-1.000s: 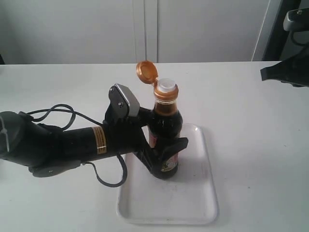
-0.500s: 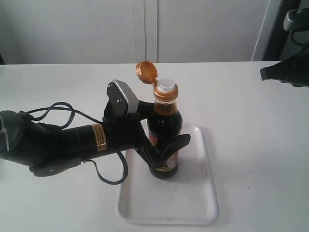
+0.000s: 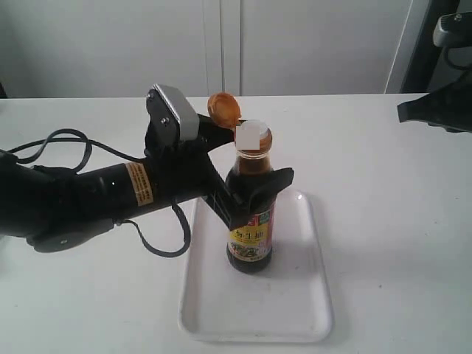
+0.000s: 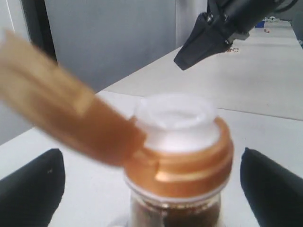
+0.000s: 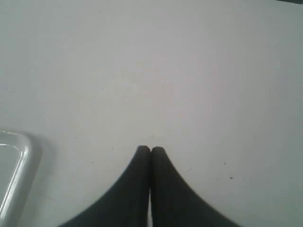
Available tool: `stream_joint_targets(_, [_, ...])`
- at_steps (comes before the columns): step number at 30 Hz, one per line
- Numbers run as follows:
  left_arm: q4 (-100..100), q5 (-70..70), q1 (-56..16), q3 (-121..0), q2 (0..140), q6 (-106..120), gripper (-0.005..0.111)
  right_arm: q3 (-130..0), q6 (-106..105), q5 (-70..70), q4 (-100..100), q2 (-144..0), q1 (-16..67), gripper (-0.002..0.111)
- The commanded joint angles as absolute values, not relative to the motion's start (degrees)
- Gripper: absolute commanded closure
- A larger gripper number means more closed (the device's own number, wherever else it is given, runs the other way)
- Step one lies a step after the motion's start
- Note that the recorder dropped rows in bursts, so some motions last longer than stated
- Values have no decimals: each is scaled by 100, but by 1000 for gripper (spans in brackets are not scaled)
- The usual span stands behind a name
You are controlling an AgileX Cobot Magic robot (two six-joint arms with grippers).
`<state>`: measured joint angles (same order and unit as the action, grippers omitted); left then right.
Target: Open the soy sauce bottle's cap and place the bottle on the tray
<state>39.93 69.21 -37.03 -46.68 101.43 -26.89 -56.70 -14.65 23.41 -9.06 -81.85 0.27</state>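
Note:
The soy sauce bottle (image 3: 251, 228) stands upright on the white tray (image 3: 313, 295), its label facing the exterior view. Its orange-gold cap (image 3: 223, 108) is flipped back on its hinge, baring the white spout (image 3: 253, 134). My left gripper (image 3: 258, 175) is open at the height of the bottle's shoulder. In the left wrist view its fingers (image 4: 33, 184) stand wide on either side of the collar (image 4: 184, 165) without touching it, and the cap (image 4: 61, 118) is a blur. My right gripper (image 5: 151, 150) is shut and empty above bare table, far right of the bottle (image 3: 435, 110).
The left arm (image 3: 88, 195) and its looping cable (image 3: 158, 247) lie over the table to the left of the tray. A tray corner (image 5: 12, 175) shows in the right wrist view. Dark equipment (image 3: 450, 29) stands at the back right.
My left gripper has let go of the bottle's lower body, opened and risen to neck height. The bottle stays standing on the tray. The right arm has not moved.

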Motion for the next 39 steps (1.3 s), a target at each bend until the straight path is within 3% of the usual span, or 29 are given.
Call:
stream_joint_targets(1, [3884,6914,-3729,-4674,9860,-2673,2,-5649,-1515,2263,-941,-8153,0,108])
stream_joint_targets(33, [3192,5977,-3729,-4674,8320,-2101,2,-5649,-1538,2263,-1074,-8153,0,108])
stream_joint_targets(36, [2944,5415,-3729,-4674,8091,-2049,7,-5649,-1538,2263,-1074,-8153,0,108])
stream_joint_targets(39, [2675,4924,-3729,-4674,7926,-1761,27,-5649,-1538,2263,-1074,-8153,0,108])
